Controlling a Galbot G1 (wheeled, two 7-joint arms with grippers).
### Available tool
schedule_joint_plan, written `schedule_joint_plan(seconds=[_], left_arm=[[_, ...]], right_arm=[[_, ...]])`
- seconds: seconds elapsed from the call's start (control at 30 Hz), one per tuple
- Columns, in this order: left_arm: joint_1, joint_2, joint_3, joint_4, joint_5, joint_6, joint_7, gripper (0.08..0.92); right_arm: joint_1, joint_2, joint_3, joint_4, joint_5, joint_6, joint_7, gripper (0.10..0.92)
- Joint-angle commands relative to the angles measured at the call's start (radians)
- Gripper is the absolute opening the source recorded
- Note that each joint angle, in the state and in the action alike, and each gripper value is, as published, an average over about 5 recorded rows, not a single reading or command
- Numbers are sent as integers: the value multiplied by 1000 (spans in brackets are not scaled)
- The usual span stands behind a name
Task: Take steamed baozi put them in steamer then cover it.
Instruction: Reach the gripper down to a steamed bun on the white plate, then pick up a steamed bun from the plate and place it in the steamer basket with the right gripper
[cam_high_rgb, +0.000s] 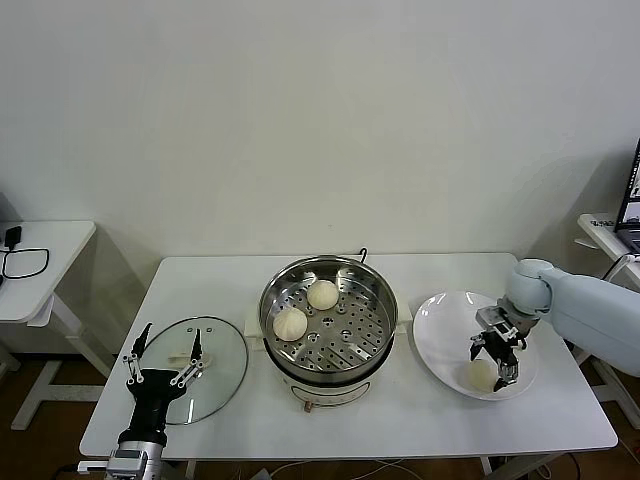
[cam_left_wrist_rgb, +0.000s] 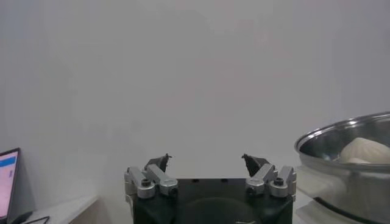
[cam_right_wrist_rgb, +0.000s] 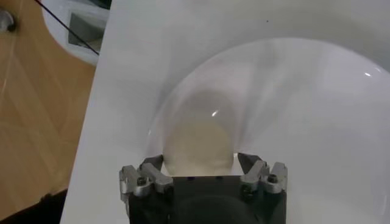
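The steamer (cam_high_rgb: 270, 300) stands mid-table with two baozi on its tray, one at the back (cam_high_rgb: 322, 294) and one at the left (cam_high_rgb: 290, 323). One more baozi (cam_high_rgb: 482, 375) lies on the white plate (cam_high_rgb: 440, 320) to the right. My right gripper (cam_high_rgb: 492, 366) is lowered over it, open, with a finger on each side; the wrist view shows the baozi (cam_right_wrist_rgb: 198, 143) between my right gripper's (cam_right_wrist_rgb: 200, 159) tips. The cover (cam_high_rgb: 215, 350) lies flat to the steamer's left. My left gripper (cam_high_rgb: 172, 328) is open above it. The left wrist view shows the steamer (cam_left_wrist_rgb: 341, 140) and a baozi (cam_left_wrist_rgb: 364, 149).
A white side table with a black cable (cam_high_rgb: 25, 262) stands at the far left. A laptop (cam_high_rgb: 632, 200) sits on another table at the right edge. The plate lies close to the table's right front corner (cam_high_rgb: 610, 440).
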Motion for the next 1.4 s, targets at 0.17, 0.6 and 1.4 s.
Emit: schedule_joint_plan(seconds=[0.17, 0.6, 1.4], left_arm=[[2, 1, 5, -8, -2, 1, 0, 823], [6, 18, 17, -28, -9, 1, -2, 823], [14, 23, 14, -37, -16, -1, -6, 823]], right_arm=[[84, -14, -17, 41, 17, 7, 4, 675], [584, 149, -152, 248, 181, 268, -17, 653], [429, 456, -98, 426, -194, 587, 17, 653]])
